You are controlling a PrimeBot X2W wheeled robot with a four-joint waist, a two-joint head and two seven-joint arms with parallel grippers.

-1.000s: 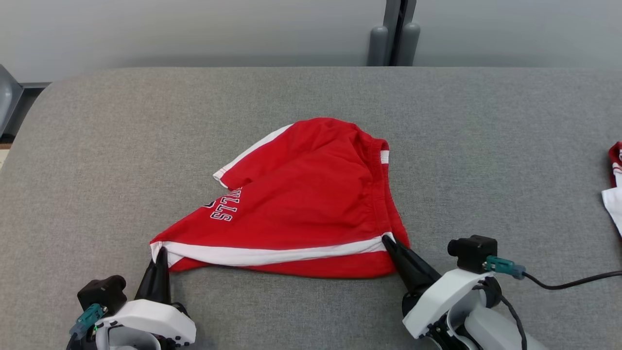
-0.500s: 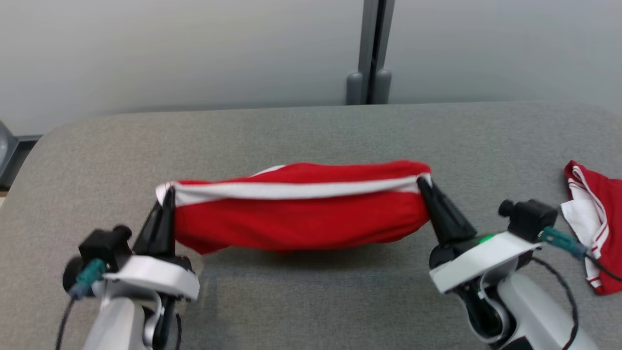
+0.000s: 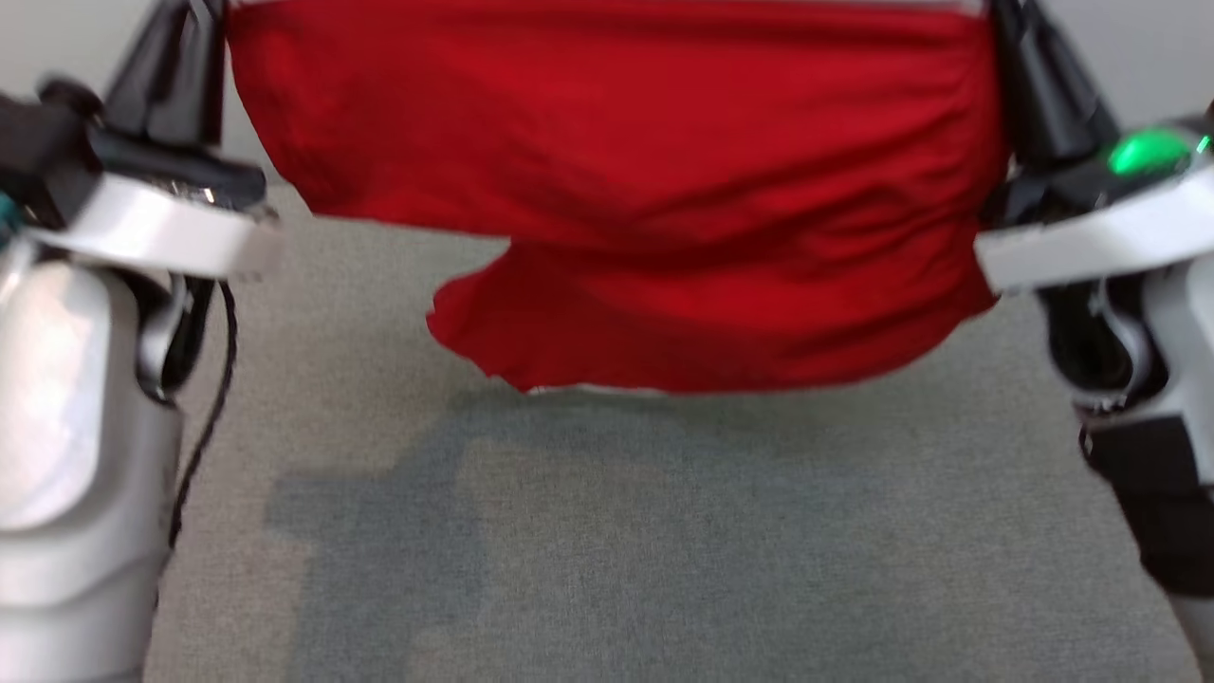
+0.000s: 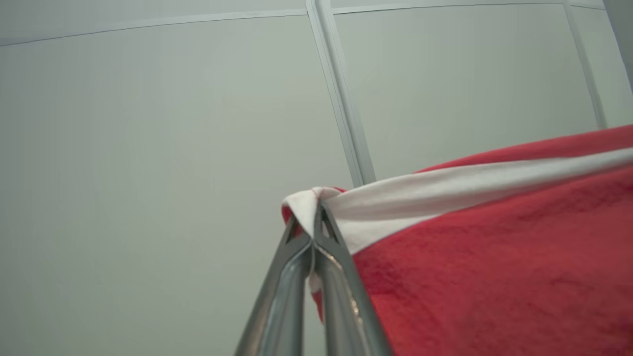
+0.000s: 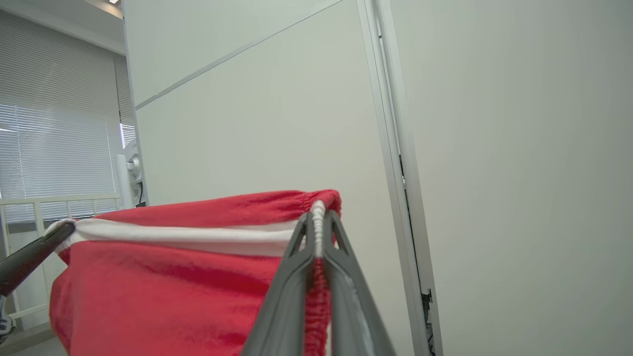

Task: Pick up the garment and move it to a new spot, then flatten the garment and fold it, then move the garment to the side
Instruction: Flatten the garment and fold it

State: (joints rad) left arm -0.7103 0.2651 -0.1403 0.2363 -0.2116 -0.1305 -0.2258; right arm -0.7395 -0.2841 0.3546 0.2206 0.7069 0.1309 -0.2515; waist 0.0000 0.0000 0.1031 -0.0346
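head view: red shorts (image 3: 616, 171) hang clear above the grey surface (image 3: 664, 550), stretched from 9 to 3 o'clock. left gripper (image 4: 314, 222) and right gripper (image 5: 317, 222) clench their jaws on the white-striped top corners. light, limp cloth, likely to sag; best held by its hems.

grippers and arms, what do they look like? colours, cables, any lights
The left gripper and right gripper each have two long, tapering dark grey fingers. Behind them sit white wrist shells on glossy pale forearms. A thin black cable hangs along the left arm; a green light glows on the right wrist.
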